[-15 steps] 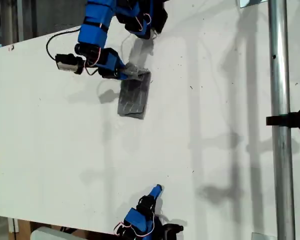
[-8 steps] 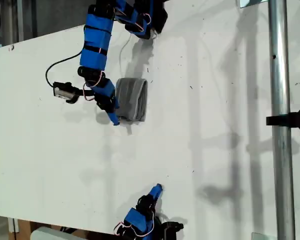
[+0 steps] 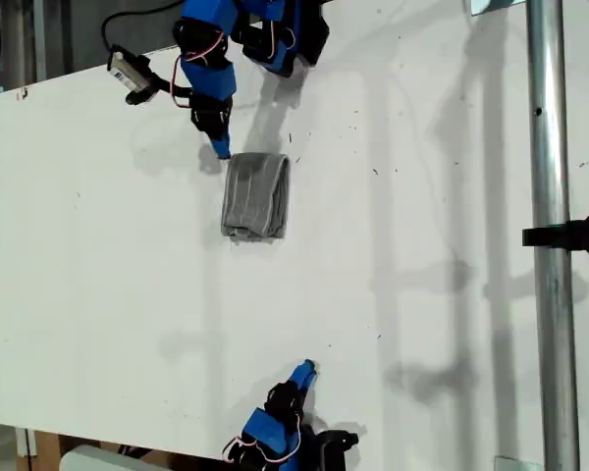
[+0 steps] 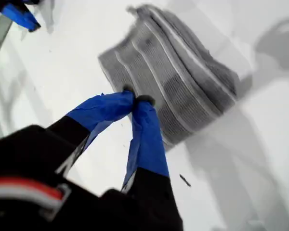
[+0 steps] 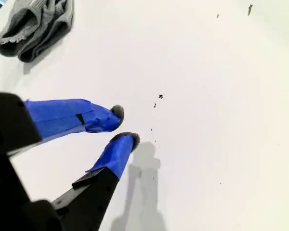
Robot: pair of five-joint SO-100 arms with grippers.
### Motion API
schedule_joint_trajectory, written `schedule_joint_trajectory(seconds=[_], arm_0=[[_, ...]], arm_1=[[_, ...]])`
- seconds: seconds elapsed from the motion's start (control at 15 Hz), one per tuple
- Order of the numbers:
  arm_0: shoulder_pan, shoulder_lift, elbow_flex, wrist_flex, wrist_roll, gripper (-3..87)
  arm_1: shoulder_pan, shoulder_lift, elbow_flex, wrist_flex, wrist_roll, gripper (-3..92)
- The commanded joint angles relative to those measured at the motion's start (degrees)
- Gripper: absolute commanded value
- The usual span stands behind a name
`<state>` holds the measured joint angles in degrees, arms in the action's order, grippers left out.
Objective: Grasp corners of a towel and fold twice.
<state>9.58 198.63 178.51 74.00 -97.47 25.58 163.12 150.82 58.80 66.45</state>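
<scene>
Since the earlier frame my first tool [image 3: 223, 150] has lifted off the towel [image 3: 256, 196]; tips closed, empty. Towel lies folded on the worktop [image 3: 422, 245]. My second tool [image 5: 124, 126] hangs slightly parted, empty.

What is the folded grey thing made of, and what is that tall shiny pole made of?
The towel looks like soft ribbed cloth, matte grey with thin pale stripes; its layers sag and bunch at the edges. The pole looks like bare metal, probably steel or aluminium, since it is smooth and silvery with bright reflections.
</scene>
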Motion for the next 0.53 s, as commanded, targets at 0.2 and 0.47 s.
schedule_joint_trajectory(seconds=[0.2, 0.47], arm_0=[[-0.6, 0.3, 0.4, 0.0, 41.6, 6.6], [-0.6, 0.3, 0.4, 0.0, 41.6, 6.6]], arm_1=[[-3.3, 24.8, 15.0, 22.0, 17.7, 2.8], [-11.1, 25.1, 14.8, 22.1, 17.6, 2.8]])
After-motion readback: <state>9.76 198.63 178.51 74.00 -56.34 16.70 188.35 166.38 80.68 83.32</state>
